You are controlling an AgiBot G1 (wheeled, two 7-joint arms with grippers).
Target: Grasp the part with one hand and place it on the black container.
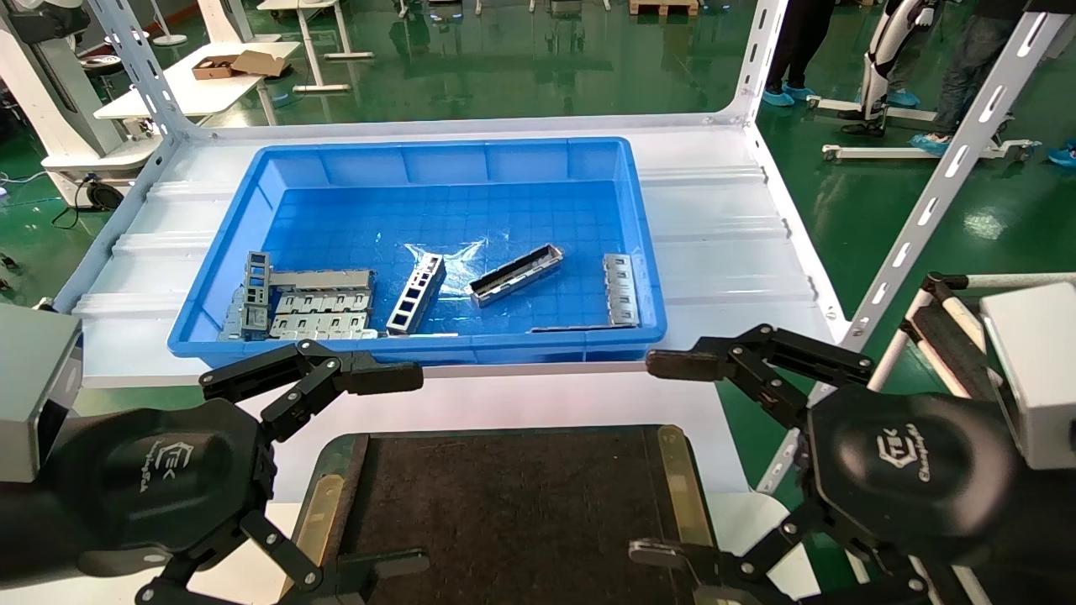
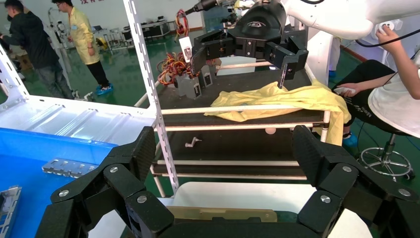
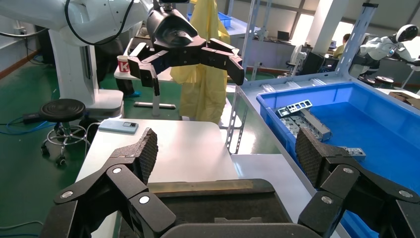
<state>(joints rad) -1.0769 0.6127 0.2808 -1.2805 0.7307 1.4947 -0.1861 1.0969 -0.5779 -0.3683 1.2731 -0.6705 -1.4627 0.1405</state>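
Note:
The part point(image 1: 514, 275), a narrow silver-grey channel piece, lies at a slant on the floor of the blue bin point(image 1: 252, 193), right of middle. It also shows in the left wrist view. The black container point(image 1: 504, 504) lies in front of the bin, with brass strips along its left and right sides. My left gripper point(image 1: 395, 470) is open and empty over the container's left edge. My right gripper point(image 1: 666, 460) is open and empty over its right edge. Both are well short of the part. The container shows below each gripper in the wrist views point(image 3: 223, 203).
In the bin, a ladder-like strip point(image 1: 416, 294) lies left of the part. Flat grey plates point(image 1: 319, 307) are piled at the front left, and another plate point(image 1: 620, 290) lies by the right wall. Slotted white shelf posts point(image 1: 941, 176) rise at the corners. A rack with yellow cloth point(image 2: 277, 101) stands to the right.

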